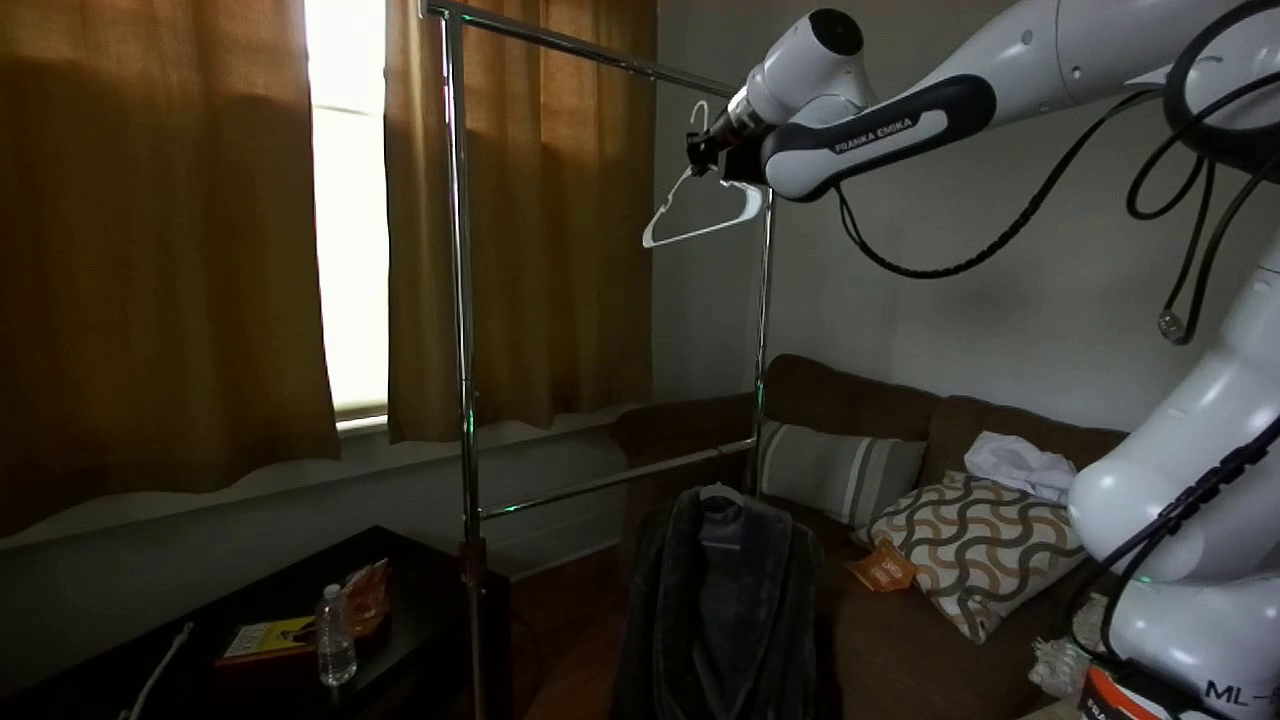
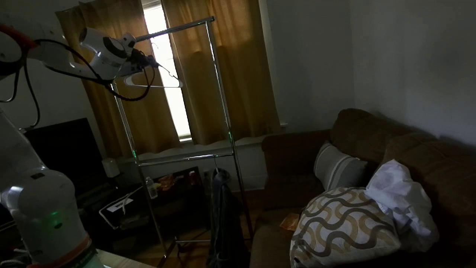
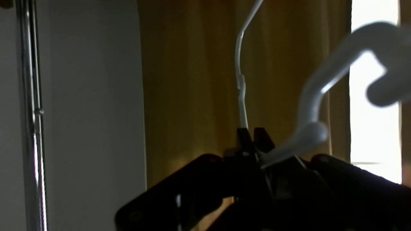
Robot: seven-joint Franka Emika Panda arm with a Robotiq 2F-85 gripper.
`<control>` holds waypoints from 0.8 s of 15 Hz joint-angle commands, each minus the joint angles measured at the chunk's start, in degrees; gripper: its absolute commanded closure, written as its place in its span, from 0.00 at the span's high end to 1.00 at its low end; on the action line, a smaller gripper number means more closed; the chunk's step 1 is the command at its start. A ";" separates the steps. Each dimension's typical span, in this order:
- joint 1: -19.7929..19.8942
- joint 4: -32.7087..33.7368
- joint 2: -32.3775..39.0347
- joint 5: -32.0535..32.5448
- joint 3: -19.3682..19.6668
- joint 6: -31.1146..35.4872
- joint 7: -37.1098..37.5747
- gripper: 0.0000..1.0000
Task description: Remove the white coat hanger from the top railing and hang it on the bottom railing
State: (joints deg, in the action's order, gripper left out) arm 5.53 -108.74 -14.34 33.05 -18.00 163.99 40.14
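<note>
So the hanger (image 1: 700, 232) is thin, plain white, your usual triangle: curved hook on top, sloping shoulders with small notches cut in, straight bar along the bottom. It's up in the air by the top of the rack (image 1: 463, 300), pretty much upright, with the hook just below the top rail (image 1: 560, 43) and apart from it. In an exterior view the hook nearly washes out against the bright window (image 2: 173, 108). The gripper (image 1: 700, 152) has its black fingers (image 3: 244, 139) pinched on the hanger right under the hook. The wrist view gets super close: one shoulder runs off skinny and wavy, the nearer one is fat and blurry with its notch showing. The white arm (image 1: 1010, 60) reaches across to it at rail height. Further down, the bottom rail (image 1: 620, 479) runs between the posts at about mid-height, and a dark jacket (image 2: 225, 216) hangs off it near one post. Around that you've got mustard curtains (image 1: 550, 250) behind, a low dark table (image 1: 430, 570) with a water bottle (image 1: 335, 640) on it, and a brown sofa (image 1: 850, 390) with a striped pillow (image 1: 840, 470) and a wavy-patterned pillow (image 1: 970, 540).
</note>
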 commanded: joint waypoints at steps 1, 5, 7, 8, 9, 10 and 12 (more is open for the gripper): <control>-3.42 -7.87 -5.49 -7.82 3.75 -4.85 -4.03 0.02; -5.67 -11.38 -7.60 -18.31 5.74 -13.50 -10.09 0.02; -6.55 -12.50 -8.56 -22.52 6.42 -17.37 -13.04 0.02; -6.85 -13.19 -8.86 -24.16 6.76 -18.20 -14.19 0.02; -4.49 -10.06 -6.17 -20.91 4.81 -16.03 -11.89 0.02; -4.55 -10.30 -6.33 -21.34 4.88 -16.30 -12.35 0.08; -4.43 -10.02 -6.19 -21.31 4.83 -16.29 -12.33 0.08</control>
State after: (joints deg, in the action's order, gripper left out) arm 0.51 -118.80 -20.48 12.31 -12.71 147.73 28.30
